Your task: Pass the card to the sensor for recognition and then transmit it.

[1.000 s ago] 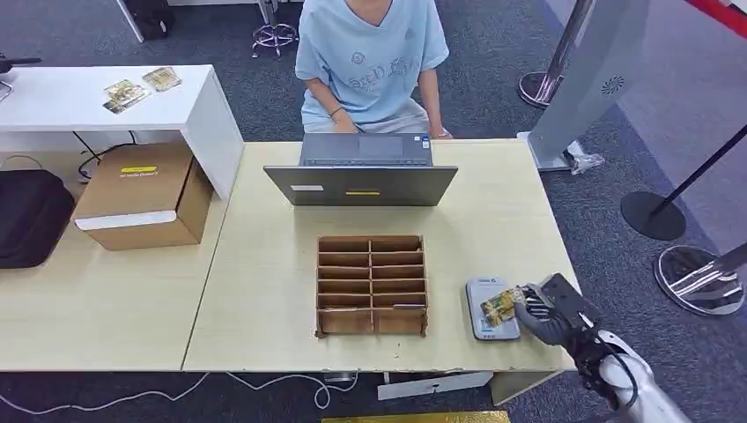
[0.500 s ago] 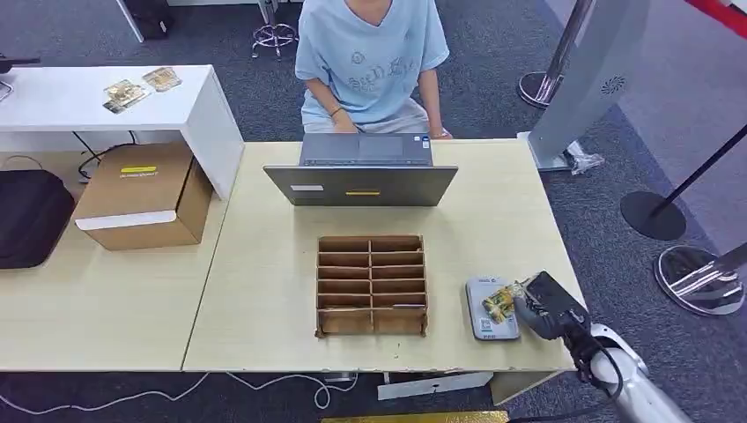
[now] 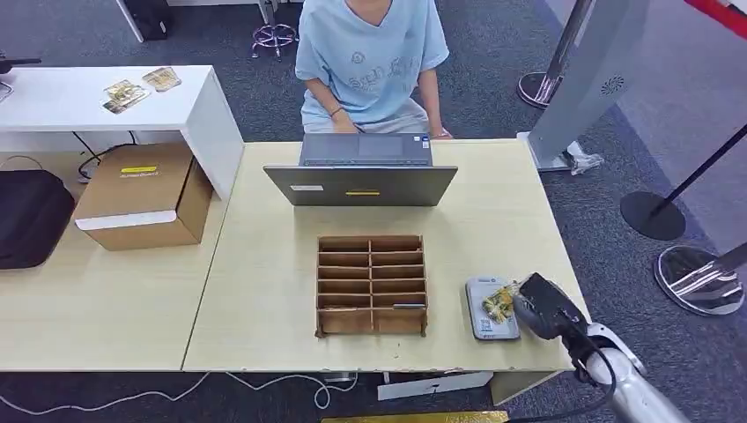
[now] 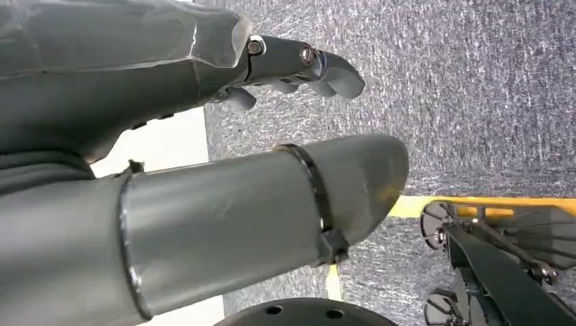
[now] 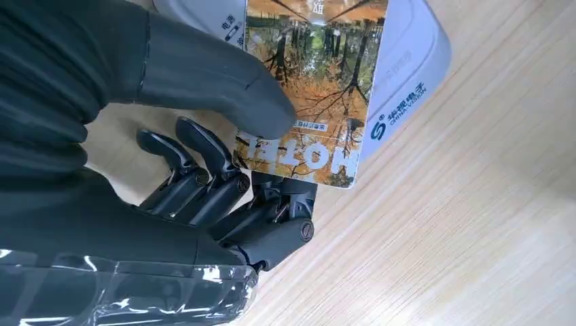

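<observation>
I see my right hand (image 3: 539, 306) at the lower right of the head view, over the right end of the desk (image 3: 264, 264). It pinches the card (image 5: 314, 95) between thumb and fingers, and the wrist view shows the card, with its autumn-tree picture, lying over the white card reader (image 5: 407, 61). In the head view the reader (image 3: 480, 322) sits on the desk just right of the cardboard sorting tray (image 3: 372, 284), and the card (image 3: 498, 304) is over its right part. My left hand (image 4: 292, 64) hangs over grey carpet, fingers loosely extended, holding nothing. At the top centre a person (image 3: 370, 53) sits behind an open laptop (image 3: 361, 181). A cardboard box (image 3: 145, 194) stands at the left
</observation>
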